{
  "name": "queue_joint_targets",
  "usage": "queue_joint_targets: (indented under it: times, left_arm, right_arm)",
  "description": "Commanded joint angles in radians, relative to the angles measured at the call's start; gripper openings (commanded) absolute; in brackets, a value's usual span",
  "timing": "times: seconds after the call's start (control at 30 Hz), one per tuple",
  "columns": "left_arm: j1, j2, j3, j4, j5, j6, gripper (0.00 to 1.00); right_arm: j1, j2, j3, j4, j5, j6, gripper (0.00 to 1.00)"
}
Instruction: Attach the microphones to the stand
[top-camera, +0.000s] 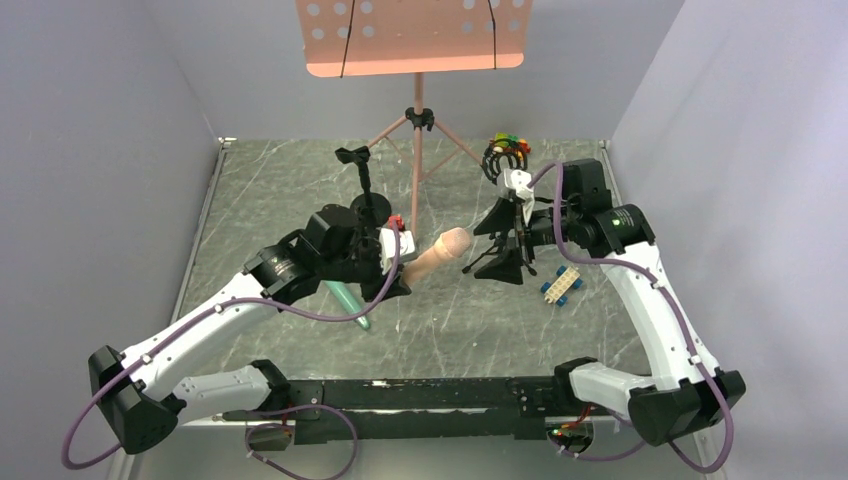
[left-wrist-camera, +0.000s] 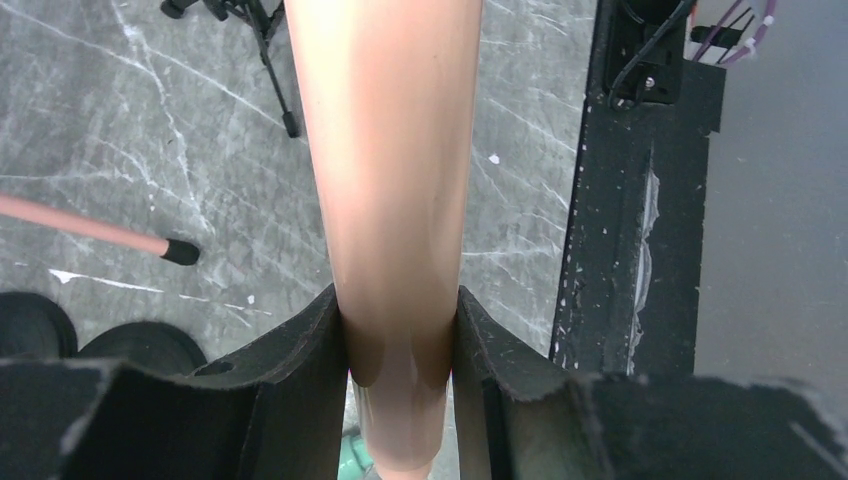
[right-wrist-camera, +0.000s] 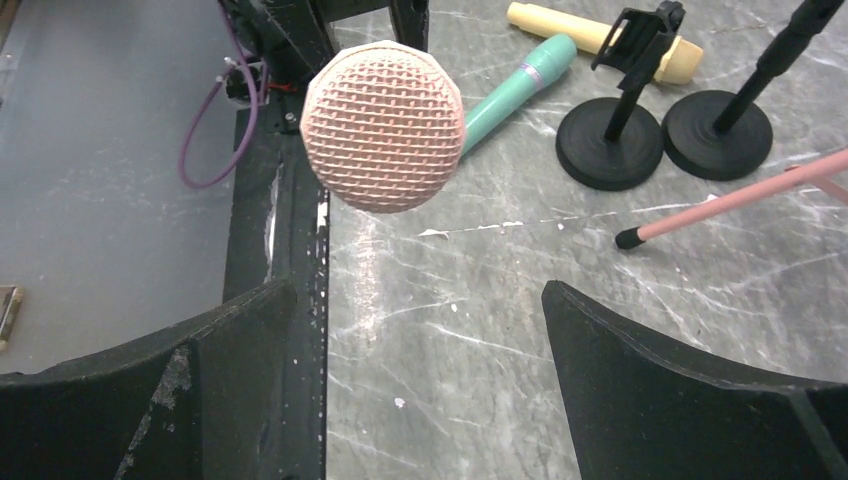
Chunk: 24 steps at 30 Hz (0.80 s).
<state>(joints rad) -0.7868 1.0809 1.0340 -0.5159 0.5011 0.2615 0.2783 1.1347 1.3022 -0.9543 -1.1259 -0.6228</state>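
My left gripper (top-camera: 398, 258) is shut on the handle of the salmon pink microphone (top-camera: 440, 252) and holds it above the table, head pointing right. In the left wrist view both fingers press its handle (left-wrist-camera: 390, 150). My right gripper (top-camera: 492, 232) is open and empty, facing the mesh head (right-wrist-camera: 382, 125) from a short gap away. The teal green microphone (right-wrist-camera: 515, 90) and the pale yellow microphone (right-wrist-camera: 600, 40) lie on the table beside two black round-base stands (right-wrist-camera: 610, 150), one with a clip (right-wrist-camera: 640, 35). The teal one shows under my left arm (top-camera: 350, 300).
A pink music stand (top-camera: 415, 35) stands at the back, one leg reaching forward (right-wrist-camera: 740, 200). A small black tripod stand (top-camera: 510, 262) sits below my right gripper. A white and blue toy car (top-camera: 561, 285) lies at the right. A black rail (top-camera: 430, 395) runs along the near edge.
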Motion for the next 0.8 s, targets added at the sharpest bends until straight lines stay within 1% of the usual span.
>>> queue_joint_targets:
  times: [0.0,0.1,0.4,0.6,0.77]
  left_arm:
    - [-0.005,-0.025,0.024,0.008,0.09,0.037,0.0]
    - [-0.012,-0.018,0.034,-0.007,0.097,0.045,0.0]
    - [-0.034,0.066,0.109,-0.065,0.114,0.068,0.0]
    - [-0.04,0.114,0.164,-0.108,0.106,0.088,0.0]
    - [-0.041,0.144,0.19,-0.139,0.095,0.102,0.0]
  right_arm:
    - [-0.001,0.023,0.038,0.0,-0.091,-0.075,1.0]
    - [0.006,0.044,0.049,0.011,-0.106,-0.082,1.0]
    - [0.105,0.12,0.122,-0.029,-0.086,-0.087,1.0]
    - [0.144,0.136,0.119,-0.046,-0.083,-0.094,1.0]
    - [0.15,0.122,0.1,-0.04,-0.066,-0.101,0.99]
